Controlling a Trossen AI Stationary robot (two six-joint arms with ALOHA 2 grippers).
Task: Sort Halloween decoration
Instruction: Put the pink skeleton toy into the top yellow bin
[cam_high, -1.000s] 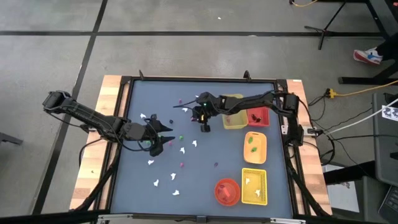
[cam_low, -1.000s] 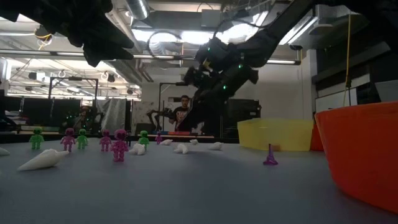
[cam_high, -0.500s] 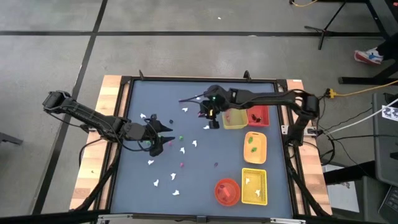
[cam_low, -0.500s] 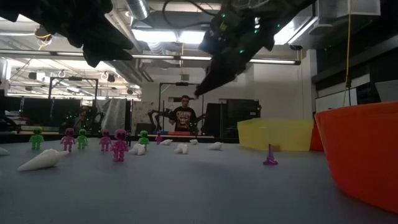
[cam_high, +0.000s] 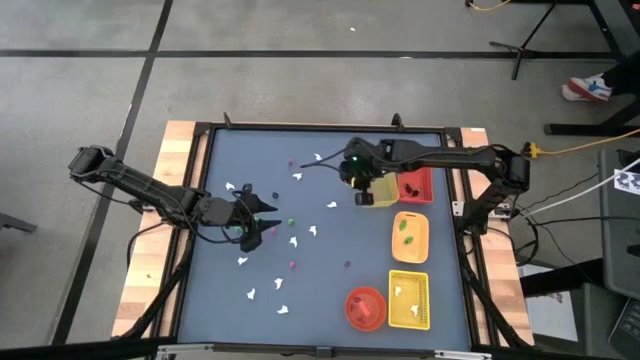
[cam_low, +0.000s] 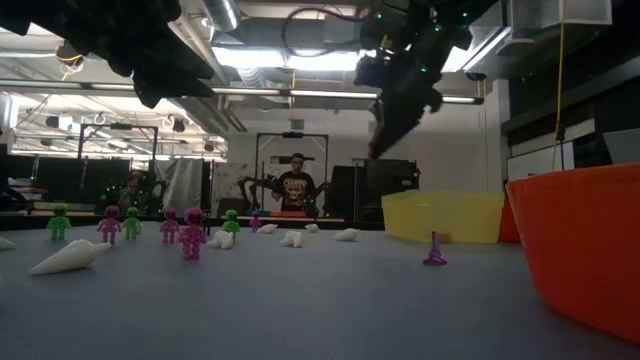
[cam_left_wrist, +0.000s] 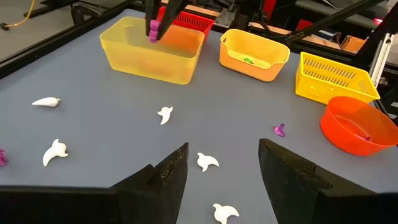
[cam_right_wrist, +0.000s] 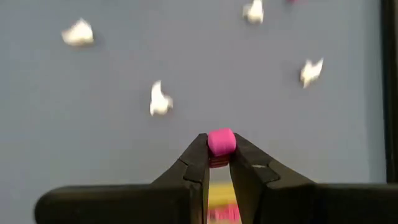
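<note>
My count: four rectangular trays, namely pale yellow tub (cam_left_wrist: 152, 59), red basket (cam_left_wrist: 189, 22), orange tub (cam_left_wrist: 255, 59) and yellow mesh basket (cam_left_wrist: 336, 81). One round bowl (cam_left_wrist: 351, 124). White ghosts (cam_high: 333, 205): about ten loose on the mat that I can make out from above, plus two in the mesh basket. Low cam: three green figures (cam_low: 59, 222), four pink figures (cam_low: 192, 232), the far one tiny. One purple cone (cam_low: 435, 250). One pink piece (cam_right_wrist: 221, 142) up off the mat. Two green bits (cam_high: 404, 225) in the orange tub.

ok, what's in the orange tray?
Green bits lie in the orange tray, seen from above and from the left wrist. The near wall hides part of its floor in the wrist view, so more pieces could sit there.
</note>
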